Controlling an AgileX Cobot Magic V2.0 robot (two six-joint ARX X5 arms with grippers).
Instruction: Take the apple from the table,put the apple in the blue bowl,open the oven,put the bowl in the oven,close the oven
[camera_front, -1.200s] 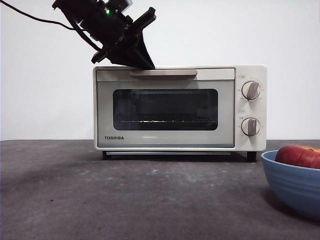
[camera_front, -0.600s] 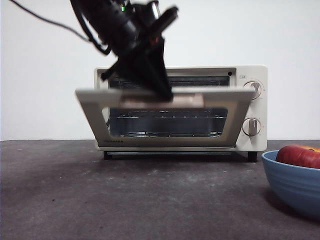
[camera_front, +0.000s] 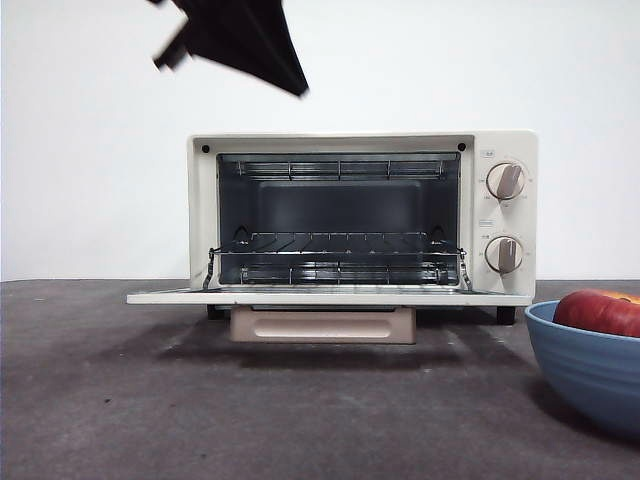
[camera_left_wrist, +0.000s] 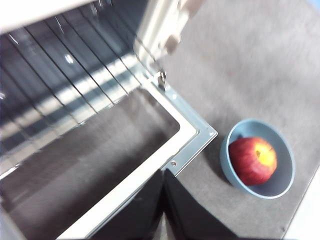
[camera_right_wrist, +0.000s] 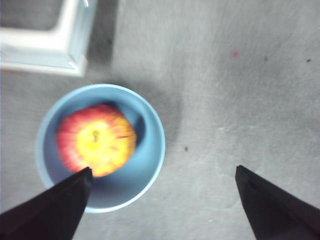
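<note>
The left gripper (camera_left_wrist: 163, 200), its jaws pressed shut on nothing, hangs in the upper left of the front view (camera_front: 240, 40), above and clear of the oven (camera_front: 500, 215), whose door (camera_front: 330, 297) lies flat open with the beige handle (camera_front: 322, 324) below its front edge. The right gripper (camera_right_wrist: 162, 180) has its jaws spread wide and empty over the blue bowl (camera_right_wrist: 145, 180), one jaw above the bowl's rim, the other over bare table (camera_right_wrist: 240, 75). The apple (camera_right_wrist: 97, 139) sits inside the bowl, at the lower right edge of the front view, just beside the door's corner. The risk, as I judge it: gripping only the rim may let the loaded bowl tilt and roll the apple out, or the bowl may knock the nearby door corner on its way in.
</note>
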